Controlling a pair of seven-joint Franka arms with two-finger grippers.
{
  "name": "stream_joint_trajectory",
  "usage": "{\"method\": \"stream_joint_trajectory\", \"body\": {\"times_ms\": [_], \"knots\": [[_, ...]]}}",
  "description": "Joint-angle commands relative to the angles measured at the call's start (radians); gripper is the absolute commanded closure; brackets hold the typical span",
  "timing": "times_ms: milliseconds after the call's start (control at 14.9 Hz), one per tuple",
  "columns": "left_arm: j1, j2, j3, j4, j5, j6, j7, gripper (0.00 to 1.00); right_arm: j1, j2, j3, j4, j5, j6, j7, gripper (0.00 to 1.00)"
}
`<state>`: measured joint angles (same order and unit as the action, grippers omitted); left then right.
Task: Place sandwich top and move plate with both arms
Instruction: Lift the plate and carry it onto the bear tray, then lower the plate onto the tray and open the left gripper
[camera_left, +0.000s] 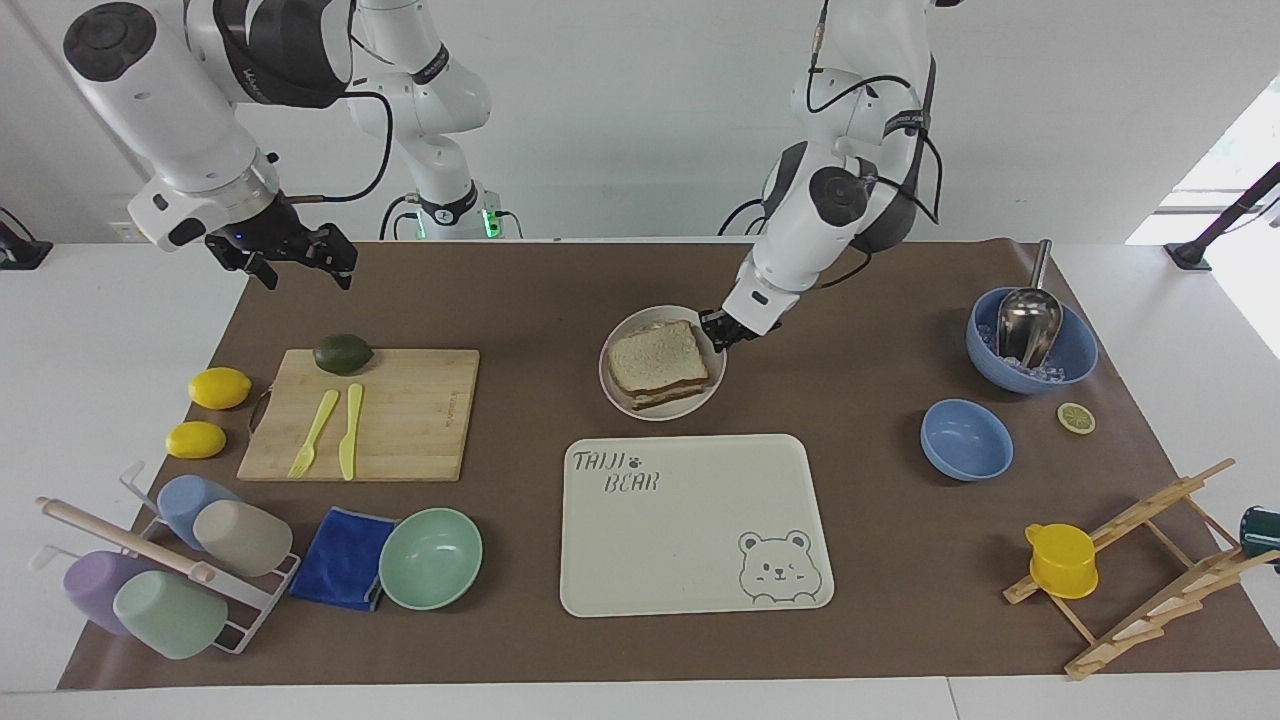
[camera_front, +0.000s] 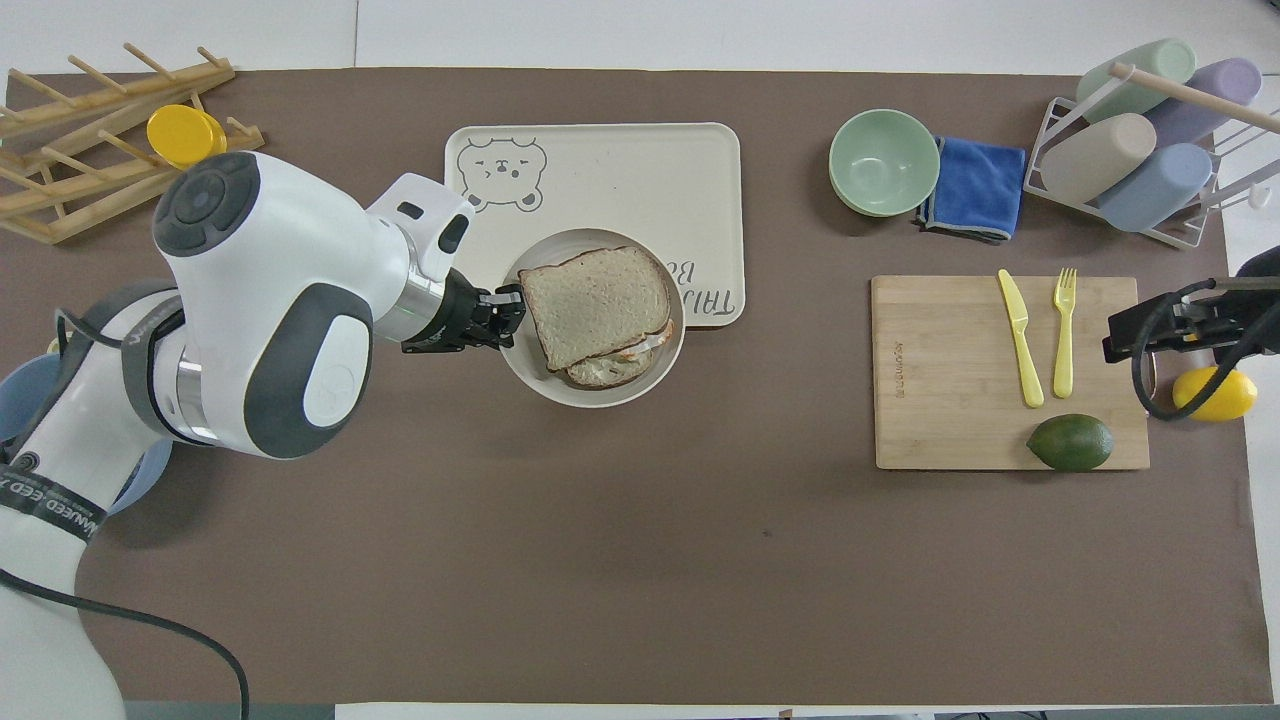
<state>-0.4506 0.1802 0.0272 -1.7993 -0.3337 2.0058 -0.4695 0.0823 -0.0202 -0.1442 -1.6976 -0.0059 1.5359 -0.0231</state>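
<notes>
Right gripper waits wide open in the air over the table's right side, above the cutting board. The sandwich top already sits on the sandwich, so that's done. The plate is lifted over the table's middle; its move looks underway, setting down remains. Left gripper, wrist angled down, is clamped on the rim.

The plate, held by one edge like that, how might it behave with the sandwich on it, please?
The plate looks stiff. The left gripper is shut on one rim only, so it may tilt. The sandwich top lies loose and could slide.
</notes>
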Motion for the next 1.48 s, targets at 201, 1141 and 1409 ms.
{"method": "stream_joint_trajectory", "body": {"times_ms": [201,1141,1409], "knots": [[0.084,0.353,-0.006,0.432,-0.036,-0.11,0.011,1.0,-0.009,-0.009,0.003,-0.002,0.003,-0.011,-0.015,0.0],[0.044,0.403,-0.003,0.309,-0.022,0.151,0.045,1.0,-0.009,-0.009,0.003,-0.001,0.003,-0.011,-0.015,0.0],[0.046,0.389,-0.003,0.27,-0.022,0.166,0.071,1.0,-0.009,-0.009,0.003,-0.002,0.003,-0.011,-0.015,0.0]]}}
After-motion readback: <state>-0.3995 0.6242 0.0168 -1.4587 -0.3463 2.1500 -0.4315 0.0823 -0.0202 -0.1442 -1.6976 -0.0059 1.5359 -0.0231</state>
